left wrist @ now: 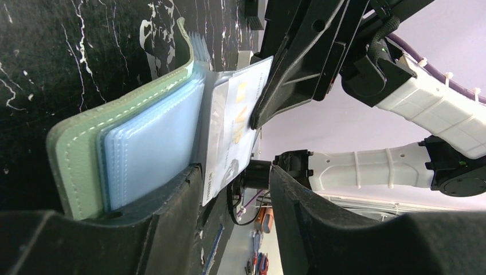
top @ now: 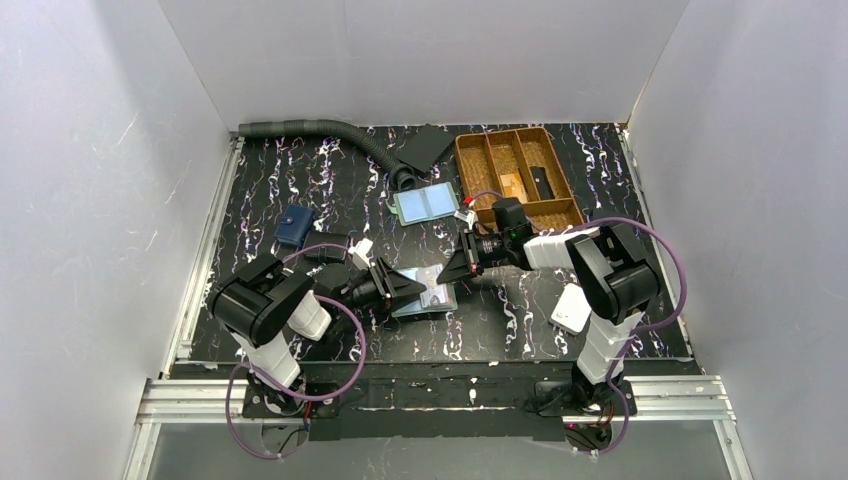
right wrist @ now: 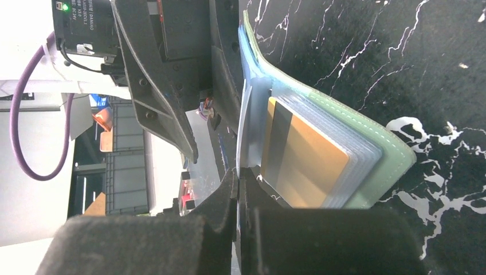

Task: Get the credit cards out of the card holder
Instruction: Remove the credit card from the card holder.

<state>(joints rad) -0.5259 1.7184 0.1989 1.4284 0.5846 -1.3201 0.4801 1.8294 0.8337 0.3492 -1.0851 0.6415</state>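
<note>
Teal-edged card holder point(left wrist: 74, 149), where was it when you froze the feed, and what had you nervous? – Dee

Me: It sat open on the desk point(top: 300, 180), right between both arms. My right claw point(right wrist: 237, 182) was clamped shut on the edge of a whitish credit card point(left wrist: 232, 132) that poked partway out of its sleeve. My left claw point(top: 393, 285) stood about half open at the holder's near edge, gripping nothing as far as I could see.

Dee: So nothing pinned the holder down?

Me: Yep, that was the worry. If I'd pulled right then, I reckoned sleeve friction could drag the whole holder along instead of freeing the card. The pinch also looked tiny, just on the rim, so it could've slipped off. And I couldn't tell whether a clear sleeve was caught in the pinch too, which might've bent or torn it.
</note>
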